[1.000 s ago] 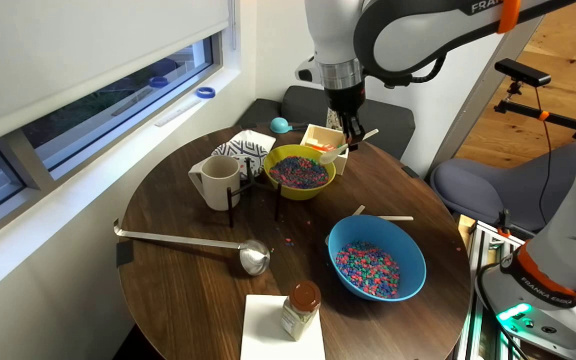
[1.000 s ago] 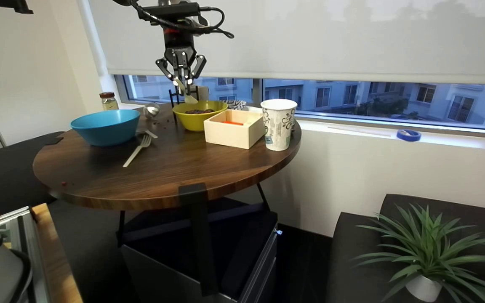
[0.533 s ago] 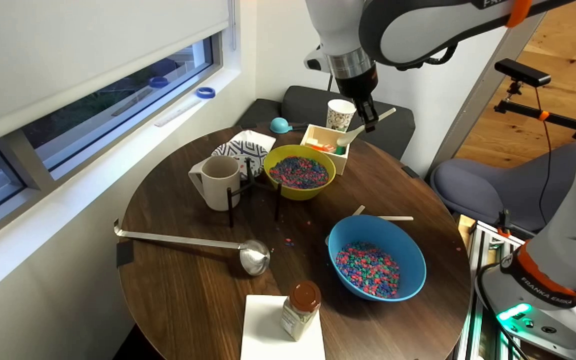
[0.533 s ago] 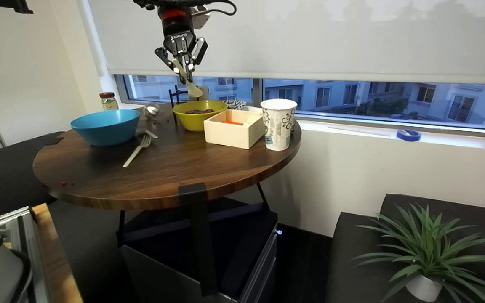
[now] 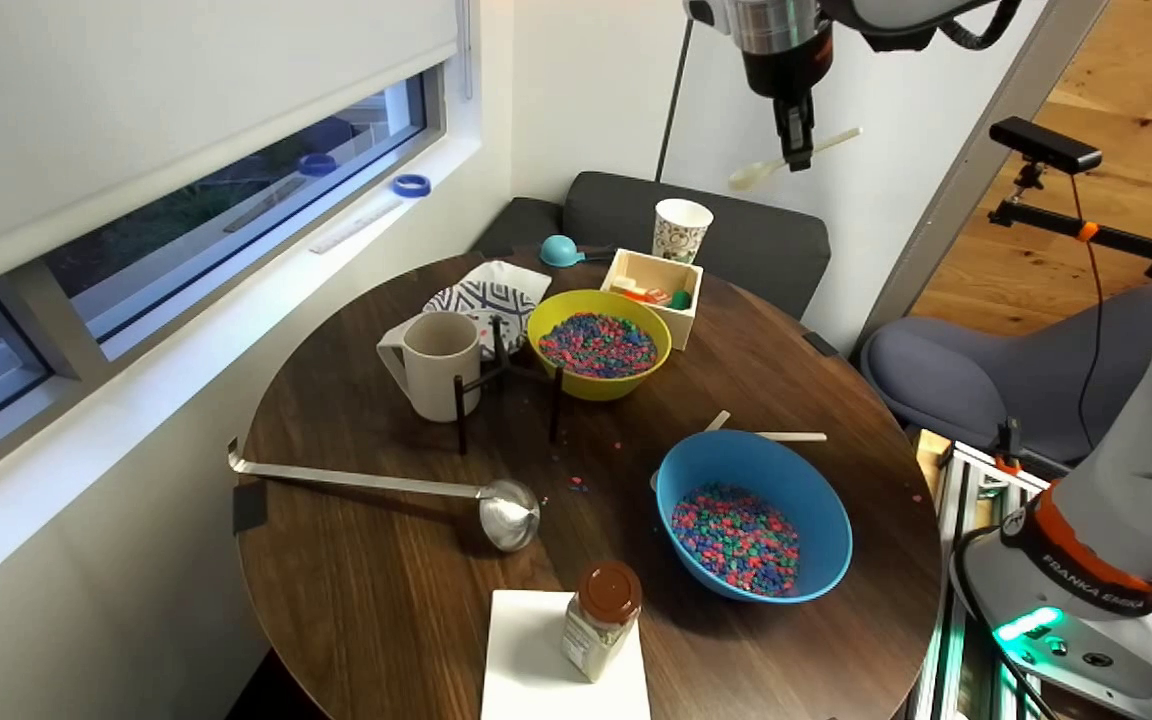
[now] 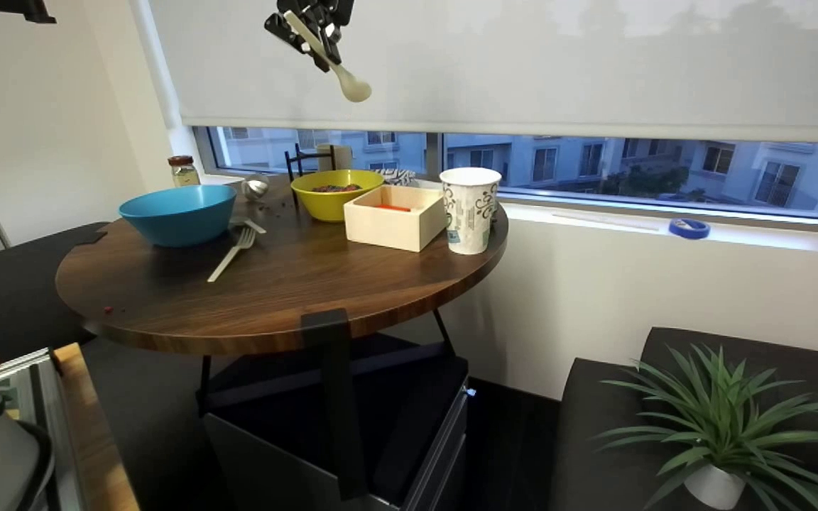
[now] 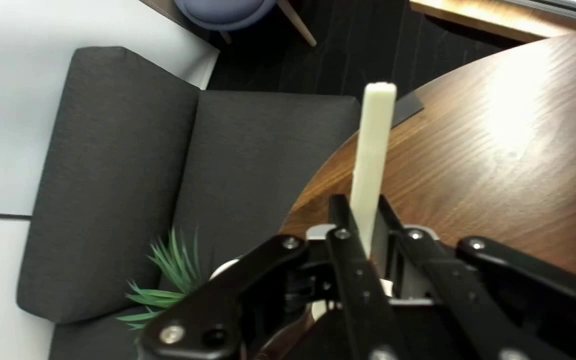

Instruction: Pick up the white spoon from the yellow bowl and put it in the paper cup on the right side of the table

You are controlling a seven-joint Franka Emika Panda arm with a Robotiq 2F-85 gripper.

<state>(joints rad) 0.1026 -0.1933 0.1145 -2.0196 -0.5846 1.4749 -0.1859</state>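
My gripper [image 5: 798,160] is shut on the white spoon [image 5: 756,175], around its handle, high above the table. The spoon is tilted, its bowl end lower, in both exterior views; the bowl end shows well beside the gripper [image 6: 325,62] in an exterior view, as part of the spoon [image 6: 355,88]. In the wrist view the spoon's handle [image 7: 374,135] sticks up between the fingertips [image 7: 360,205]. The yellow bowl [image 5: 588,386], holding coloured bits, stands on the table below. The paper cup [image 6: 467,213], white with a scroll pattern, stands upright near the table edge, also here [image 5: 682,230].
A wooden box [image 6: 388,226] with small items stands between the yellow bowl and the cup. A blue bowl [image 5: 676,480], cream mug [image 5: 441,370], black stand [image 5: 502,370], metal ladle [image 5: 356,480], spice jar [image 5: 598,625] and fork [image 6: 228,261] are on the table.
The gripper has risen with the spoon from just above the yellow bowl to high above the table. In an exterior view it also moved right. The bowl, box and cup have not moved.
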